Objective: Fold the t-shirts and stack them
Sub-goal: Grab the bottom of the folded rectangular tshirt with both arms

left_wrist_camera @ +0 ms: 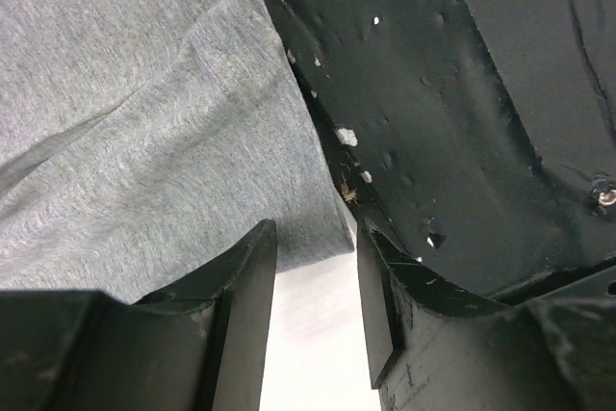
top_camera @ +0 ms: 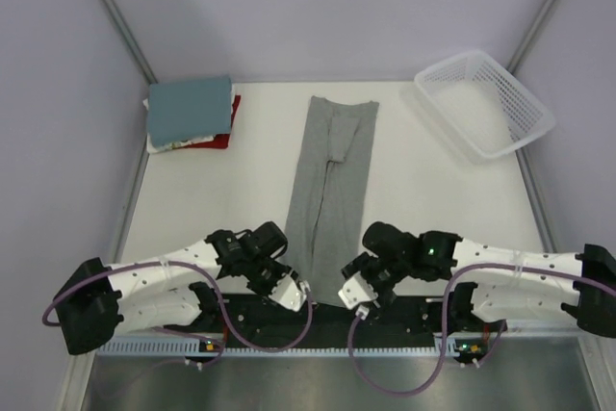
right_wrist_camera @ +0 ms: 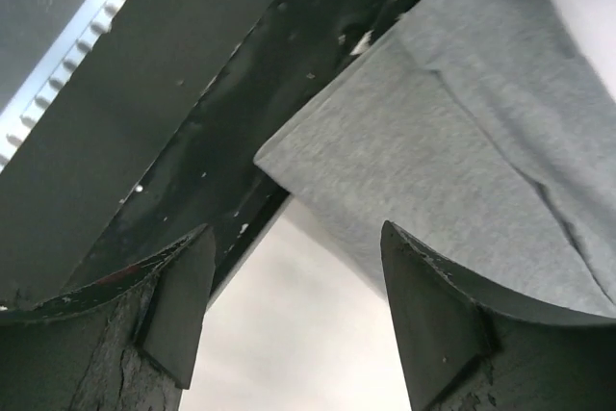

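- Overhead, the grey t-shirt has its near corners covered.
- Left fingers stand apart, empty, beside its hem corner.
- Right fingers stand apart, empty.

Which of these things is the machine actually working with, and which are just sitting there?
Part of the job: grey t-shirt, folded lengthwise, in the middle; stack of folded shirts, far left corner.
Just lying about: white basket, far right.

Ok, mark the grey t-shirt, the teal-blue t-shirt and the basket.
grey t-shirt [top_camera: 332,180], top view, middle of the folded strip.
teal-blue t-shirt [top_camera: 191,108], top view, centre of its upper face.
white lattice basket [top_camera: 520,93], top view, right-hand wall.
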Tool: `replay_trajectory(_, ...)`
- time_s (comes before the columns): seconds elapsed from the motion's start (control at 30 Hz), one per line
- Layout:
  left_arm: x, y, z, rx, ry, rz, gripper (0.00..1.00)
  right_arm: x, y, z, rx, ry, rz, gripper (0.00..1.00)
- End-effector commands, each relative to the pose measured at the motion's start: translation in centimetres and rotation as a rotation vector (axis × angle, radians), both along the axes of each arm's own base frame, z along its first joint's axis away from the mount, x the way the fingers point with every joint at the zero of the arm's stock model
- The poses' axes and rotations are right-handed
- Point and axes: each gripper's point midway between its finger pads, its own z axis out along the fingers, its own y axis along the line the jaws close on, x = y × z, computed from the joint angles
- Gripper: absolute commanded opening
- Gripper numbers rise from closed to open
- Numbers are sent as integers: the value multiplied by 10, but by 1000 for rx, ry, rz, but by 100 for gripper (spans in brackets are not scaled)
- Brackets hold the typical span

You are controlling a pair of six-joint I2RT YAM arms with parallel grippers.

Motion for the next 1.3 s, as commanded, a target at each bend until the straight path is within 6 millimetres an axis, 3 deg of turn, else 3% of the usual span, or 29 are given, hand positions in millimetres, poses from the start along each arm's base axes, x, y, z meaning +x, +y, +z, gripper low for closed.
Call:
replay_trajectory(0.0,7,-9,-2,-25,-50,-33,44,1,0,-17,-35,-134,74,68)
replay_trajectory(0.1,7,-6,-6,-1,-51,-40,43,-9,9,-27,-11,-153,144,64)
replay_trajectory(0.4,10,-3,-12,29,-63,-35,42,-16,24,-55,-41,-154,243,58)
replay_trajectory(0.5,10,-2,-15,39,-67,-35,41,-20,27,-62,-49,-136,266,45)
replay_trajectory(0.57,11,-1,-17,43,-68,-31,38,-22,27,-66,-62,-127,277,28)
replay_trajectory(0.63,13,-3,-17,38,-78,-22,30,-21,28,-66,-64,-129,273,10)
replay_trajectory(0.67,13,-2,-17,41,-81,-16,25,-21,28,-65,-60,-131,269,6)
replay_trajectory(0.83,22,-8,-9,33,-100,41,1,-16,32,-51,-36,-107,189,0)
replay_trajectory(1.0,37,-29,23,-32,-102,163,0,23,40,-14,56,-89,-22,0)
replay_trajectory(1.27,100,-52,70,-145,-186,427,0,113,27,35,240,-123,-375,0)
